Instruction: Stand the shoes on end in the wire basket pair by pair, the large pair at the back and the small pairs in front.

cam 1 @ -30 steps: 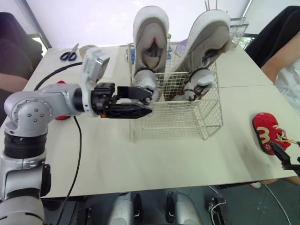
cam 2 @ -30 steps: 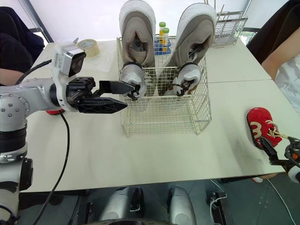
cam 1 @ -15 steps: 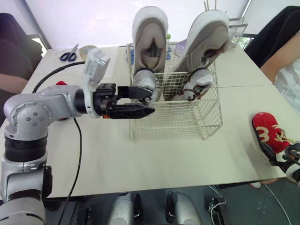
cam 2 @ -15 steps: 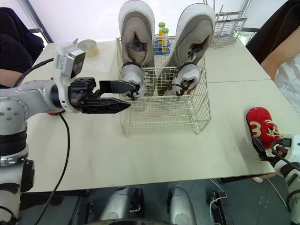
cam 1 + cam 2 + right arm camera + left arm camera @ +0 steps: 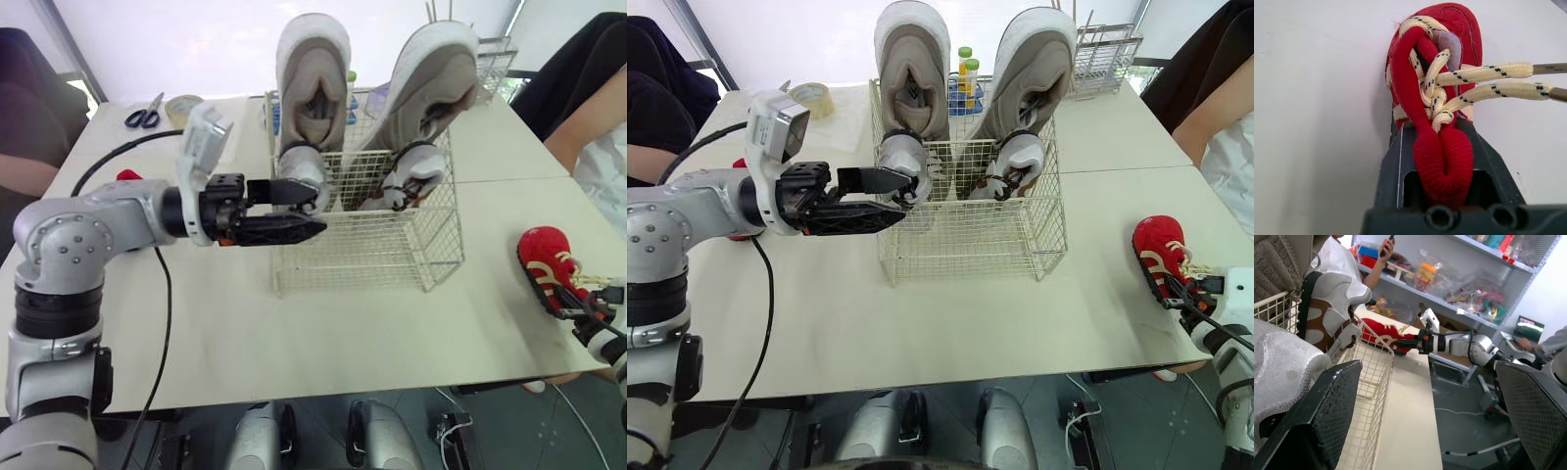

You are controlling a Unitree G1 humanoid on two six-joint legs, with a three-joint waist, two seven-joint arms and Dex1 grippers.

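Two large beige shoes (image 5: 313, 78) (image 5: 431, 78) stand on end at the back of the wire basket (image 5: 367, 259) in the middle of the table. My left gripper (image 5: 315, 211) hovers open at the basket's left front corner, next to a small white-grey shoe, holding nothing. Its wide-apart fingers (image 5: 1322, 416) frame the basket wall in the left wrist view. At the table's right edge my right gripper (image 5: 580, 315) is shut on the heel of a small red shoe (image 5: 1435, 73) with cream laces. A red object (image 5: 127, 176) lies partly hidden behind my left arm.
Scissors (image 5: 145, 113) and a tape roll (image 5: 181, 103) lie at the back left. Bottles (image 5: 967, 69) and a small wire rack (image 5: 500, 59) stand behind the basket. One person sits at the right (image 5: 588, 117), another at the left (image 5: 29, 117). A black cable (image 5: 162, 294) crosses the table's left side.
My right gripper has moved onto the red shoe's heel and shut on it; the shoe has shifted slightly. The left gripper has edged a little toward the basket, still open.
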